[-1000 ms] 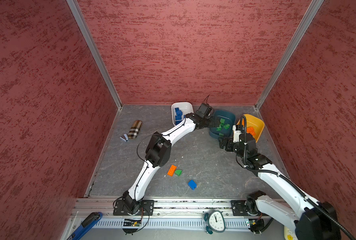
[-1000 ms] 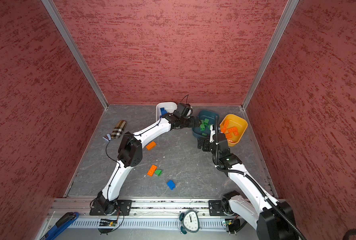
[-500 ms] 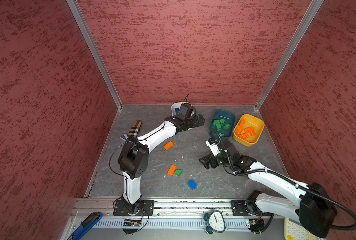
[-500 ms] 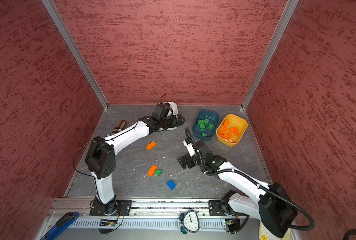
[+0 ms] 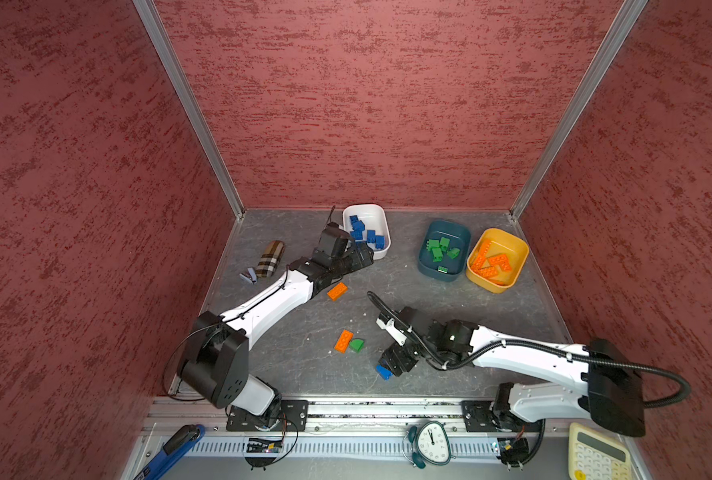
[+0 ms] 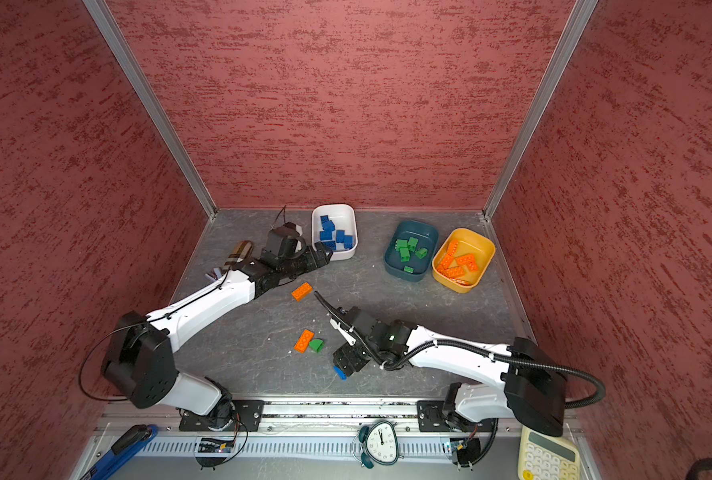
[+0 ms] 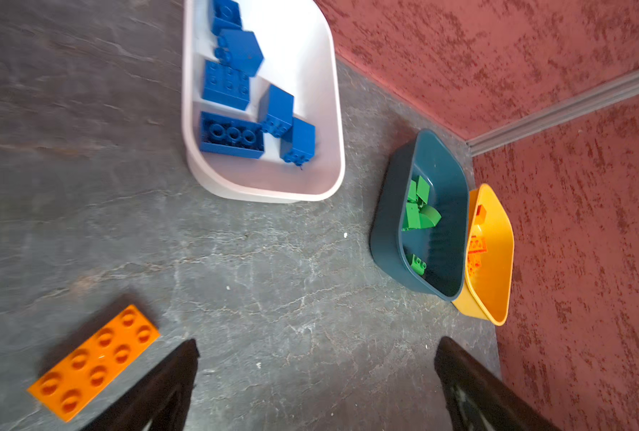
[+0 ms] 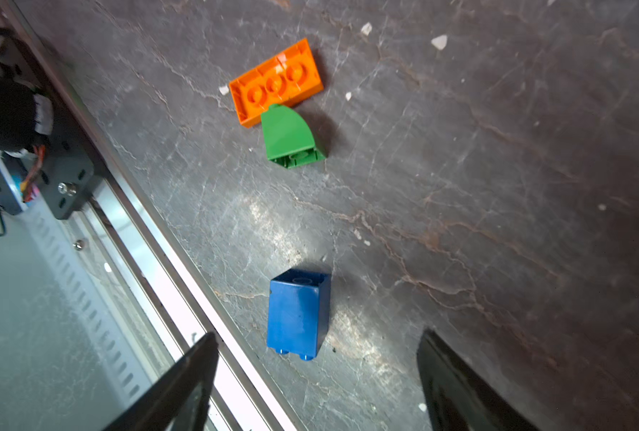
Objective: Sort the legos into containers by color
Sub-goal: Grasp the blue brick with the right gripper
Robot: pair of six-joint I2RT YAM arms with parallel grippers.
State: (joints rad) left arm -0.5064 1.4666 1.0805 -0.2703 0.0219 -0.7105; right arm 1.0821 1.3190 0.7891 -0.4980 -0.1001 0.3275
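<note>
Bench [image 5: 449, 299], grey stone-pattern top. White bowl [image 5: 377, 216], far edge, left of middle: holds the blue legos [image 5: 364, 235]. Dark teal bowl [image 5: 422, 262] and yellow bowl [image 5: 512, 243], touching side by side toward the far right corner: green legos [image 5: 441, 247] in the teal, orange legos [image 5: 493, 264] in the yellow. Loose on bench: flat orange brick [image 5: 337, 291], left of centre beside the left arm; orange brick [image 5: 343, 341] against green sloped brick [image 5: 356, 345], toward the front; blue brick [image 5: 383, 371], near the front edge. Left gripper [image 7: 316, 347]: jaws wide apart, empty, beside the white bowl. Right gripper [image 8: 318, 337]: jaws apart, either side of the blue brick, neither finger touching it. Plaid pouch [image 5: 271, 258], near the left edge.
</note>
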